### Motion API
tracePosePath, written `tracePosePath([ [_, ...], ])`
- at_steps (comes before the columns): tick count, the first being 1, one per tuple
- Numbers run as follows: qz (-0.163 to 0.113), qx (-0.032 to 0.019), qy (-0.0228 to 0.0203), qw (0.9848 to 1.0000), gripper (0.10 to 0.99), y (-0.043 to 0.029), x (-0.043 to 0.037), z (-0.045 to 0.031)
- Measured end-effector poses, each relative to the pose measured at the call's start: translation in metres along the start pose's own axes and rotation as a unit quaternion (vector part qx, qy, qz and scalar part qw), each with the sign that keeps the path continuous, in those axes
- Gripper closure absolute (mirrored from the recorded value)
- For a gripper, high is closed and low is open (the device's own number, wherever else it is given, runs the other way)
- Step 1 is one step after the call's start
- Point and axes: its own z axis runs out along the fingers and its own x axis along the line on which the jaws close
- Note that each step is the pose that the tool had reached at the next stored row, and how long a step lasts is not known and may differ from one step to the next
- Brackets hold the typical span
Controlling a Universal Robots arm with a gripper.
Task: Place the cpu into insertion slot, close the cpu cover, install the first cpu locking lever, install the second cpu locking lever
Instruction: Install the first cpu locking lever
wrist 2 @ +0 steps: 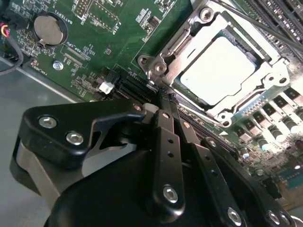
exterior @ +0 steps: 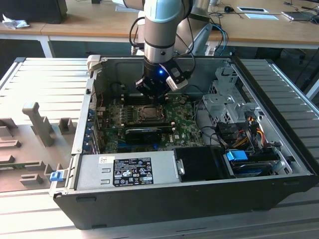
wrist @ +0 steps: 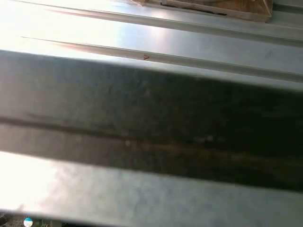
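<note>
The cpu [wrist 2: 215,66] lies flat in the insertion slot [exterior: 148,113], its pale silvery face showing through the square opening of the cpu cover [wrist 2: 272,78]. The cover is down over the chip. A thin metal lever [wrist 2: 177,42] runs along one edge of the socket to a hooked corner piece [wrist 2: 156,68]. My gripper [wrist 2: 163,99] is shut, with its two black fingers [wrist 2: 166,142] pressed together and the tips right at that corner of the socket. In the exterior view the gripper [exterior: 153,99] hangs low inside the open computer case, just behind the socket.
A black ribbed block [exterior: 142,132] lies in front of the socket. The power supply [exterior: 124,172] fills the case front, with a drive cage [exterior: 224,99] and cables [exterior: 244,129] at the exterior view's right. A coin battery [wrist 2: 49,29] sits on the green board. Grey case wall [wrist: 151,118] is close by.
</note>
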Motion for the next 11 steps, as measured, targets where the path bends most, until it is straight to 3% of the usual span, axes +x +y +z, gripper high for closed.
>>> tracePosePath([
  [1,0.000,-0.0001,-0.0001,1.0000,0.980,0.0001,-0.0001,-0.0005],
  [6,0.000,0.0184,0.0027,0.9998,0.980,0.0012,-0.0004,0.0026],
  [8,0.000,0.0213,0.0029,0.9998,0.980,0.0017,-0.0006,0.0035],
  [11,0.000,0.0209,0.0026,0.9998,0.980,0.0019,-0.0008,0.0040],
])
